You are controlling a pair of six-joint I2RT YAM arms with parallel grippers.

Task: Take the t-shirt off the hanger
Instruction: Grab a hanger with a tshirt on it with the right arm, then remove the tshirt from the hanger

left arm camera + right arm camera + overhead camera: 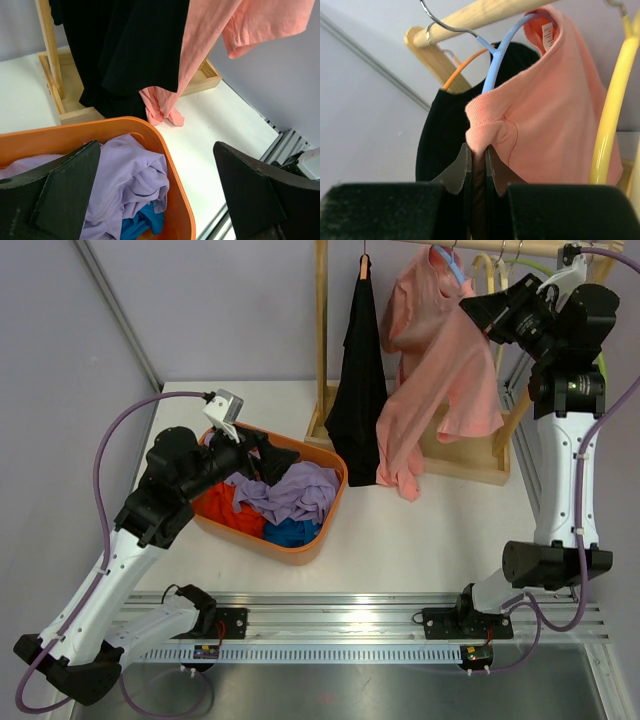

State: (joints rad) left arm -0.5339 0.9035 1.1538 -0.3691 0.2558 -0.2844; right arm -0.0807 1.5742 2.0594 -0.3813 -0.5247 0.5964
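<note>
- upper right of the top view: a salmon-pink cotton t-shirt [440,370] hangs on a light-blue plastic hanger [453,265] hooked over a round wooden rail [485,12]. its hem trails down to the white tabletop [420,540].
- right wrist view, centre: the hanger's blue arm passes into the shirt's neck opening, and a white label [548,37] shows inside the collar.
- upper right corner of the top view: the right gripper [480,312] sits level with the shirt's shoulder. its fingers [451,172] are pressed together on a fold of the shirt's ribbed edge, with the cloth drawn towards them.
- just left of the pink shirt and touching it: a black garment [362,370] on an orange hanger [465,67].
- right edge of the right wrist view: a bare yellow plastic hanger [610,115].
- left of centre in the top view: the left gripper [258,448] hovers over an orange plastic basket [335,502]. its fingers [70,185] are spread wide apart and hold nothing.
- inside the basket: lilac [290,490], blue [292,532] and red [215,502] garments, heaped together.
</note>
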